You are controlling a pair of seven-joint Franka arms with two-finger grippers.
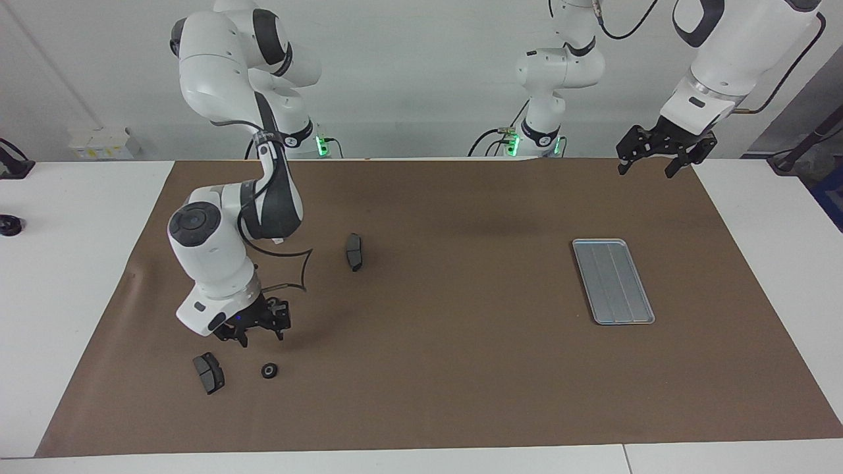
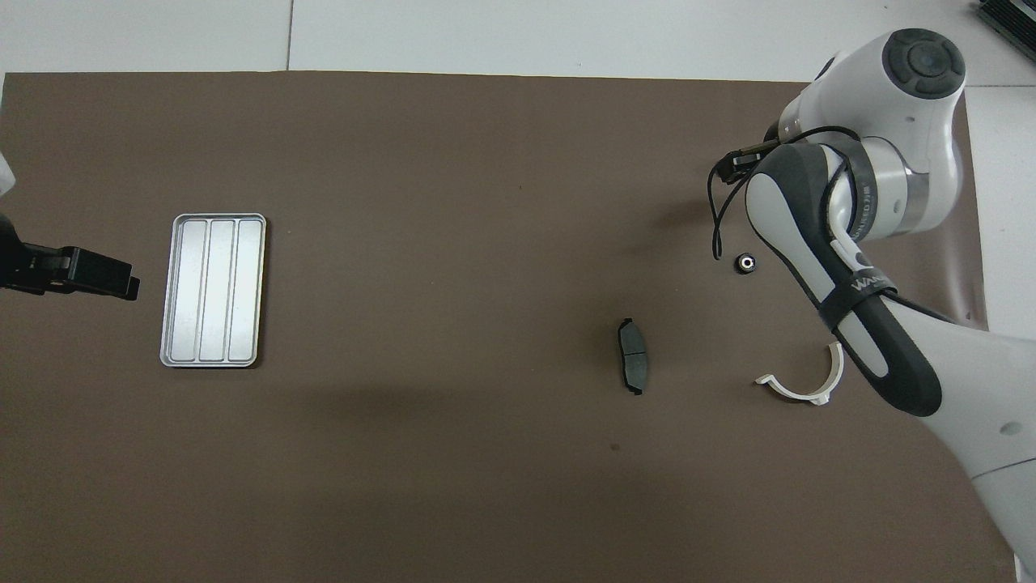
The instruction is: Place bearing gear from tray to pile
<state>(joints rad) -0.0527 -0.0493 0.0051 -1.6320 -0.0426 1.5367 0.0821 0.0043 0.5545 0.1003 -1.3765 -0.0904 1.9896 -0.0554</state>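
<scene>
A small black bearing gear (image 1: 269, 370) lies on the brown mat at the right arm's end, beside a dark brake pad (image 1: 209, 372). My right gripper (image 1: 261, 338) hangs just above the mat, over a spot a little nearer to the robots than that gear. It is open and holds nothing. The arm's wrist hides it in the overhead view. A second bearing gear (image 2: 745, 262) rests on the mat near that arm. The silver tray (image 1: 612, 280) (image 2: 213, 290) sits at the left arm's end with no part on it. My left gripper (image 1: 647, 170) (image 2: 121, 285) waits open, high over the mat's edge.
Another brake pad (image 1: 354, 251) (image 2: 634, 366) lies on the mat toward the middle, nearer to the robots than the gear. A white curved clip (image 2: 801, 385) sits beside the right arm's forearm. The mat (image 1: 461, 368) covers most of the white table.
</scene>
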